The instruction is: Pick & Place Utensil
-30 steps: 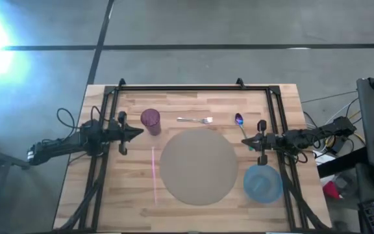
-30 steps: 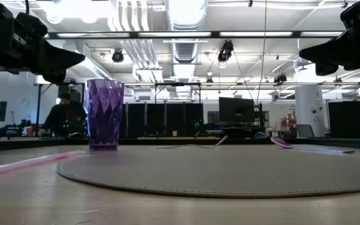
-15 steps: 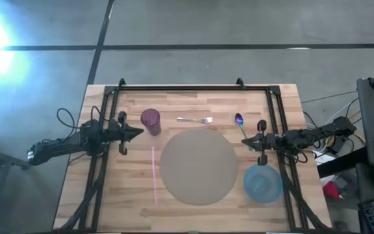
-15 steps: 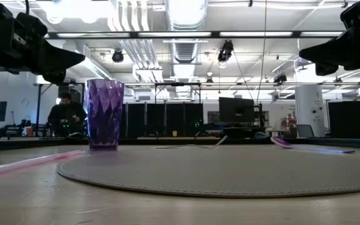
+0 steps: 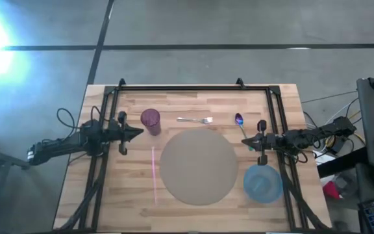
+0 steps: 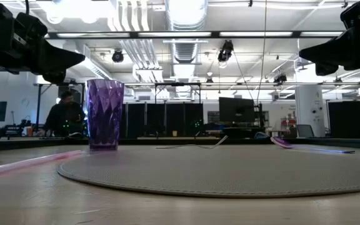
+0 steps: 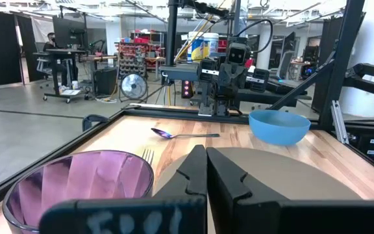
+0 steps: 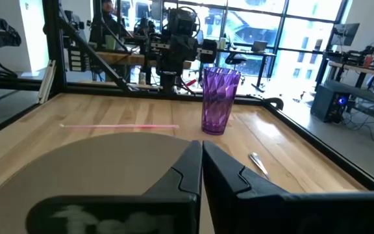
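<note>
Low view hides a lot: the fork is only seen as a thin glint behind the mat, the spoon is barely made out at the right, and the bowl can't be picked out at all. Both grippers are cut off at the upper corners there. From above, the fork is tiny and its tines can't really be told apart. In the left wrist view only the fork's tine tips peek over the cup rim, and in the right wrist view just a sliver of it is seen past the fingers.

Left gripper is clenched with nothing in it, held above the table just beside the purple cup, with the arm stretched in level from the left edge. Right gripper is clenched too, also empty, held over the spoon's handle, with its arm reaching in level from the right edge, close above the blue bowl.

Fork is found lying flat on the wood, past the mat's far edge, between cup and spoon, apart from both grippers. A pink straw is laid along the mat's left side.
</note>
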